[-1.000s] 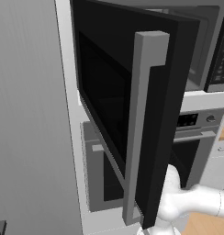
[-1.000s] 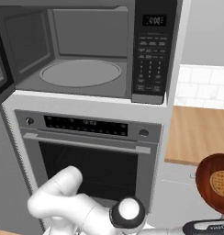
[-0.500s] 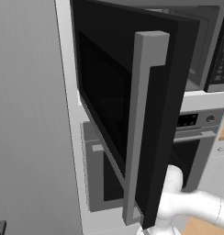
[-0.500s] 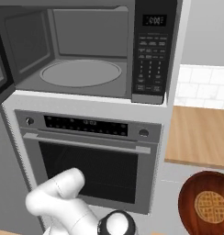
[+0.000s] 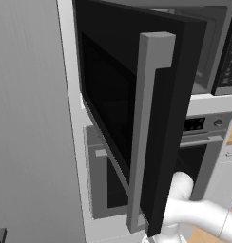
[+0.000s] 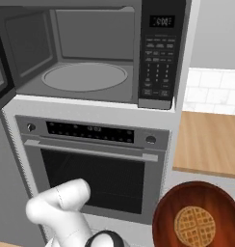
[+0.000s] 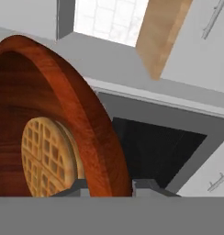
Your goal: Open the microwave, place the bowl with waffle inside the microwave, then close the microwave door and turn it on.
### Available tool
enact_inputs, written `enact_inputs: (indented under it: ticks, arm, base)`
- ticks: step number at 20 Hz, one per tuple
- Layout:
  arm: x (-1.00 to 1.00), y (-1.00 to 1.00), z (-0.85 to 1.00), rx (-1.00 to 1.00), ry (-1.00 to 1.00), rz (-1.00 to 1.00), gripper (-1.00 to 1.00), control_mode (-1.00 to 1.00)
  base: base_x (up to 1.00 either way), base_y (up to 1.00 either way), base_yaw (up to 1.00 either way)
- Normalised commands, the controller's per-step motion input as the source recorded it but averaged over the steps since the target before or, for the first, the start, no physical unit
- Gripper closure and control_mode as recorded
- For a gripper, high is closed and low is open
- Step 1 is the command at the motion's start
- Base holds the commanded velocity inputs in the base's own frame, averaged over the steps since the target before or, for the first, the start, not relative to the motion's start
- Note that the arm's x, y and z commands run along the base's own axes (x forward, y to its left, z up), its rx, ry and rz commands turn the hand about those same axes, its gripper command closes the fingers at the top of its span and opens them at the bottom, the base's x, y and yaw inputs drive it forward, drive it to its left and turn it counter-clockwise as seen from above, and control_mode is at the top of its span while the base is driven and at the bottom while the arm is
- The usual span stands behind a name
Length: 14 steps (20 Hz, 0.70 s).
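The bowl (image 6: 196, 217) is a dark red-brown wooden one with a round waffle (image 6: 194, 226) lying flat in its bottom. In the right base view it sits low at the lower right, in front of the oven (image 6: 93, 169) and below the front edge of the wooden counter (image 6: 211, 142). In the hand view the bowl's rim (image 7: 93, 133) runs down between the two finger tips of the pincer (image 7: 111, 187), one tip inside the bowl and one outside, so the pincer is closed on the rim and carries the bowl.

The microwave (image 6: 90, 53) stands above the oven with its cavity exposed, a round glass plate (image 6: 84, 77) on its floor and the button panel (image 6: 158, 53) on its right. The door (image 5: 132, 109) is swung wide to the left, its tall grey handle (image 5: 146, 128) facing the left base camera.
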Motion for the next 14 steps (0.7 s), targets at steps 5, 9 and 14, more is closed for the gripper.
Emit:
enact_inputs:
  ticks: [5,9,14]
  arm:
    - [-0.35,1.0,0.77,-0.2,-0.01,-0.03,1.0,-1.0]
    - [-0.12,1.0,0.49,-0.33,0.07,-0.11,1.0,-1.0]
    - [-0.01,1.0,0.47,-0.35,0.14,-0.11,1.0,-1.0]
  base:
    - [0.0,0.0,0.0]
    - [0.0,0.0,0.0]
    - [0.0,0.0,0.0]
